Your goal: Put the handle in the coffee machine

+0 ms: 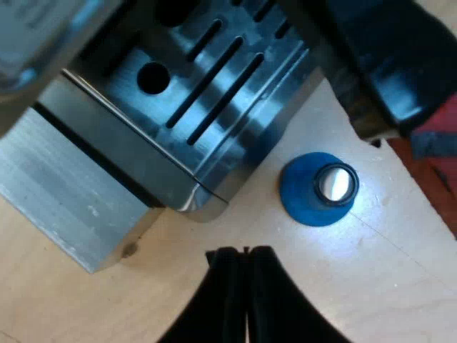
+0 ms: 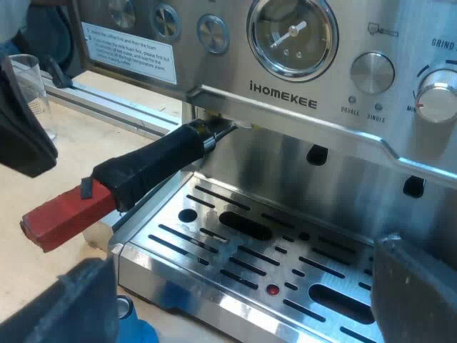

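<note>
The metal holder sits under the espresso machine's (image 2: 285,103) front. Its dark handle (image 2: 153,168) sticks out over the drip tray (image 2: 235,250) and ends in red (image 2: 64,214). My right gripper (image 2: 246,268) is open, one finger on each side of the tray, and holds nothing. It is apart from the handle. My left gripper (image 1: 246,251) is shut on nothing above the wooden table, near the drip tray's corner (image 1: 207,193). The dark handle (image 1: 385,57) and its red end (image 1: 432,132) also pass above this corner.
A blue tamper (image 1: 318,189) with a metal top stands on the table by the tray's corner, and its blue edge (image 2: 143,332) shows below the tray's rim. A measuring glass (image 2: 32,86) stands beside the machine, with a dark bulky shape (image 2: 21,136) in front of it.
</note>
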